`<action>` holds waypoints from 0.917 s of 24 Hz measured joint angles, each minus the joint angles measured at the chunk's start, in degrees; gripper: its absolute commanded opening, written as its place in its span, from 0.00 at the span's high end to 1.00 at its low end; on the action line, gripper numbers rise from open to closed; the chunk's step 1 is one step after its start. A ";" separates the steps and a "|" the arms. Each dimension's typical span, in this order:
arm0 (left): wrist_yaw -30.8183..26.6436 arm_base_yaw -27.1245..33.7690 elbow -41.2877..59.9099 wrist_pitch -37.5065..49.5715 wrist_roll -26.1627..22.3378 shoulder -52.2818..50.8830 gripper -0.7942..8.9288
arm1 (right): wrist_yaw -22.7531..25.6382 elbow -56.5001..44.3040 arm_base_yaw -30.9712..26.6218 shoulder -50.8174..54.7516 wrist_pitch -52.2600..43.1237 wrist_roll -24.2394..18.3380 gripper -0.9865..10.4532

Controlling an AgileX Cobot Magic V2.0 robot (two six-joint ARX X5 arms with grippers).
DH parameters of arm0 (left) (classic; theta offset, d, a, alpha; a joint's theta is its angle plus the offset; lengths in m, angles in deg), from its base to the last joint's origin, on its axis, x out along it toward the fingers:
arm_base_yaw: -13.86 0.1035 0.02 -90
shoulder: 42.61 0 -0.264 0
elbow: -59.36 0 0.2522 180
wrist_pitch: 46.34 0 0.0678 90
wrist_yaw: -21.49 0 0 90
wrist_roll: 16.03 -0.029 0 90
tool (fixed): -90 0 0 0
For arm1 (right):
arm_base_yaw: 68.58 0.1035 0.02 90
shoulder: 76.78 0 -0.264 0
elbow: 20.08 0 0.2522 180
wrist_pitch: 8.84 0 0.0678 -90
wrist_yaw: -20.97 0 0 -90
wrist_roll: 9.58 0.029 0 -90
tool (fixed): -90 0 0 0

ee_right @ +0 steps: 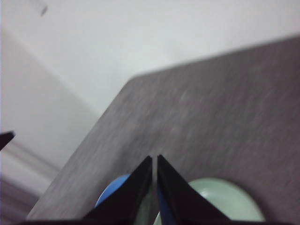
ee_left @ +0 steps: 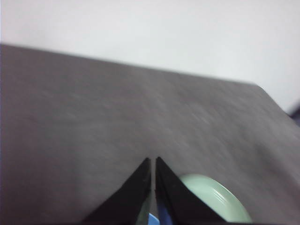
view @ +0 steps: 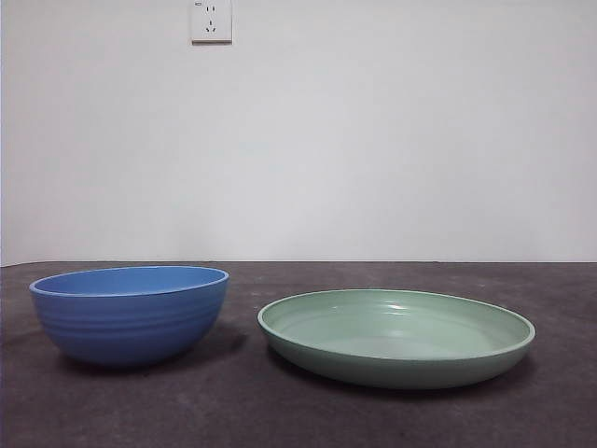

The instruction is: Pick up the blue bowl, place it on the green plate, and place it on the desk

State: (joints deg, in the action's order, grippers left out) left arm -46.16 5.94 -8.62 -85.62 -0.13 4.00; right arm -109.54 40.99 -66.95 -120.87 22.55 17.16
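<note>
White wall behind, dark surface (view: 298, 420): I see the blue bowl (view: 131, 313) just beside the green plate (view: 396, 336), apart. Left gripper (ee_left: 153, 161) and right gripper (ee_right: 154, 160) pinched closed, empty, above. Bowl looks stiff, light, slick; I'd pinch its rim.

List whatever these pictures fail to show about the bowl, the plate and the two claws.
- Blue bowl: inside hidden by its near wall in the front view; mostly behind the claws in both wrist views.
- Green plate: cut off by the bottom edge and the left claw in the blurred left wrist view.
- Right claw: absent from the front view.
</note>
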 measured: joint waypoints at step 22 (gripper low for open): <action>13.62 -3.58 -3.04 -7.52 -0.13 5.35 0.41 | 4.79 6.03 3.78 -4.96 18.56 -13.35 0.57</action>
State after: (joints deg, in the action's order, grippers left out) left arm -32.54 2.36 -11.66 -93.14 -0.26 9.36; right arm -104.76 47.03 -63.17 -125.83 41.11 3.81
